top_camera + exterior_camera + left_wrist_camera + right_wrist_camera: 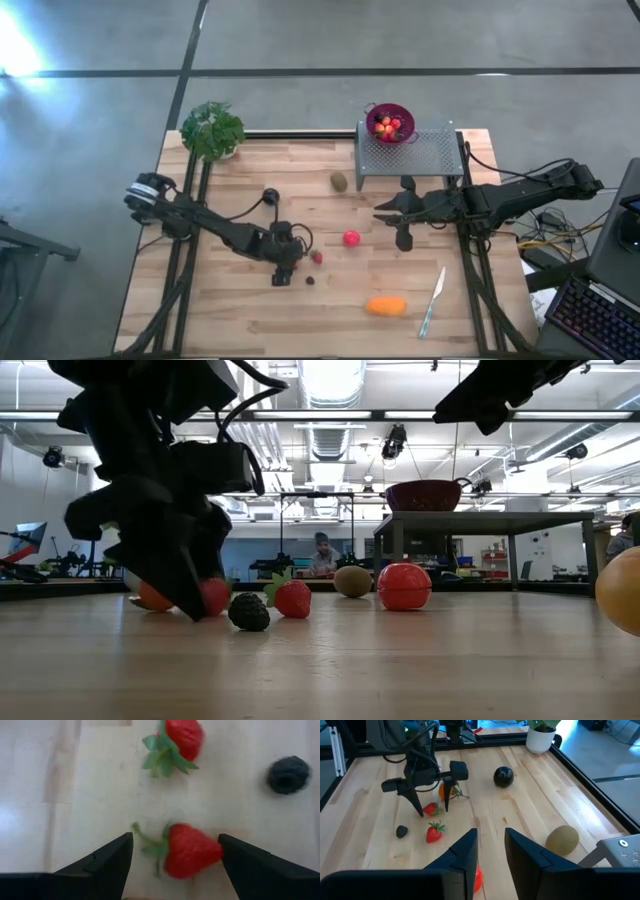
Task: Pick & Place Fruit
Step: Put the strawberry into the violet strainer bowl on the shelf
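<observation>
Left claw (172, 857) down at the bench (240, 310), fingers spread, released. A strawberry (187, 851) lies directly between the two fingers, on the wood, not yet pinched; a gap shows only on the cap side of it. Its long axis runs across the gap, leafy cap toward one finger, tip toward the other. Judgement: closing here would press cap to tip, along the berry's length.

Just beyond it, a second strawberry (182, 735), cap pointing back toward the claw. Off to one side, a dark berry (288, 774), apart from both.

A small orange piece (445, 791) sits just behind the left claw, seen from the right wrist.

Farther off: pink-red ball (351, 238) mid-bench, kiwi (339, 181) near the grey rack (410, 152), dark plum (270, 196) beside the left arm, oblong orange piece (387, 305) toward the front edge. Red bowl (390, 122) on the rack already holds fruit.

Right claw (382, 219) hangs above the bench near the rack, empty, fingers narrowly parted. Left arm is plainly the nearer one to the strawberries.
</observation>
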Available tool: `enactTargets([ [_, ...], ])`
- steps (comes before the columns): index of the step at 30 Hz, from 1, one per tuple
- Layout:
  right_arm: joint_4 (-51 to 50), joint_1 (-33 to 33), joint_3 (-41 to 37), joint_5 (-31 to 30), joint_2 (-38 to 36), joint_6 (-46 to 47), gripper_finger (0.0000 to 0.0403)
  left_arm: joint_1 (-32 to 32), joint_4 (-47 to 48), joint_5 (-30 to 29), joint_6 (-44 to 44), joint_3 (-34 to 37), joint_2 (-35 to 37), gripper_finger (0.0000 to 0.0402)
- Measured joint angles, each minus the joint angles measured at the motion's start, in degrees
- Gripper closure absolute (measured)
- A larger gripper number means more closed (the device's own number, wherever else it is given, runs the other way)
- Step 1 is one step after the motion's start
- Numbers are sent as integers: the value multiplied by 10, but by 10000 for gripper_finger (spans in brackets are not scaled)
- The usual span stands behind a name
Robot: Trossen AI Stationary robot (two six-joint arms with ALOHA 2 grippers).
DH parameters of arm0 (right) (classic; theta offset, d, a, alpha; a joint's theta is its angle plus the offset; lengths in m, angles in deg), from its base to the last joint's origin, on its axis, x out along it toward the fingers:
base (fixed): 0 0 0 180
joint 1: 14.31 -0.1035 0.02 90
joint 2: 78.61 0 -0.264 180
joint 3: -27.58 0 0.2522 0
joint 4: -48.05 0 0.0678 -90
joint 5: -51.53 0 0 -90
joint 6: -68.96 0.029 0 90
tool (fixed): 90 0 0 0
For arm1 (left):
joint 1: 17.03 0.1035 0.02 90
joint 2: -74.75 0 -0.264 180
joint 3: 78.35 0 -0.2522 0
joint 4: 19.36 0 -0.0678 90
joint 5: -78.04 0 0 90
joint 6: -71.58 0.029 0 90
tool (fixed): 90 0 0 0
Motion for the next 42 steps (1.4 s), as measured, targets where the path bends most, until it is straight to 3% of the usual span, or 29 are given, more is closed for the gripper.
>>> enactTargets([
  [6,0,0,0,0,0,0,335,0,0,-15,11,0,0,133],
  [18,-1,0,0,0,0,-3,356,0,0,-13,12,-1,1,264],
  [27,-3,0,-1,0,0,0,332,0,15,-15,15,-19,11,242],
  [34,9,0,-8,0,0,0,315,3,4,-95,32,-30,57,262],
  [42,127,0,-32,8,0,-30,299,11,-174,-162,84,-23,100,242],
])
